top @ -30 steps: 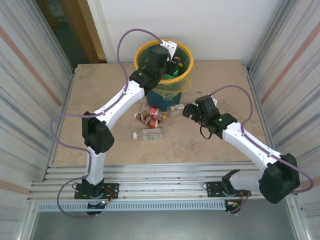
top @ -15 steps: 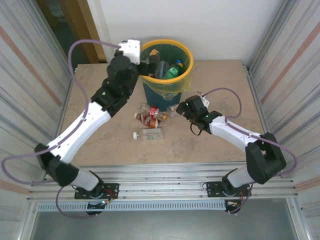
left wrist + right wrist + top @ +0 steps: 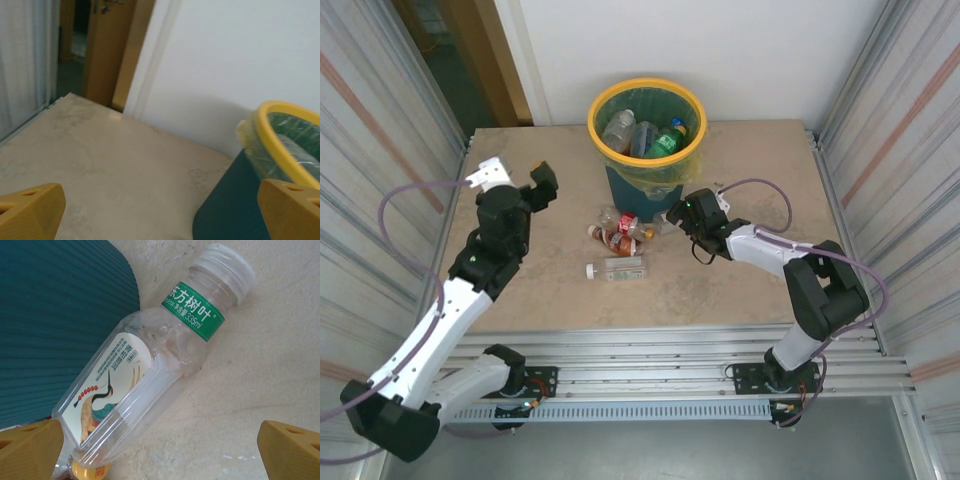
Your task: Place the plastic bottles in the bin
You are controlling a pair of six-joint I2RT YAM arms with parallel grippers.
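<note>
Top external: the bin (image 3: pixel 647 86) stands at the far middle of the surface (image 3: pixel 750 290), with several plastic bottles (image 3: pixel 642 135) inside it. A loose cluster of bottles (image 3: pixel 618 230) lies just in front of the bin, and one lone clear bottle (image 3: pixel 616 269) lies nearer the arms. The left claw (image 3: pixel 515 178) hangs released and empty, well left of the bin. The right claw (image 3: pixel 672 215) sits low by the bin's foot. Left wrist: fingertips (image 3: pixel 30 210) spread wide over bare surface, the bin's yellow rim at the right edge. Right wrist: the claw is spread, gripping nothing. A white-capped bottle (image 3: pixel 150 365) lies flat between and beyond its fingers, close against the bin's teal wall; I cannot tell whether they touch. Its long axis runs diagonally, base lower left, cap upper right, pointing away from the bin. Judgement: the step in hand is grasping this bottle. Turn the wrist so the jaws close across the labelled body, not along it. Come down centred, keeping the bin-side finger off the wall.
</note>
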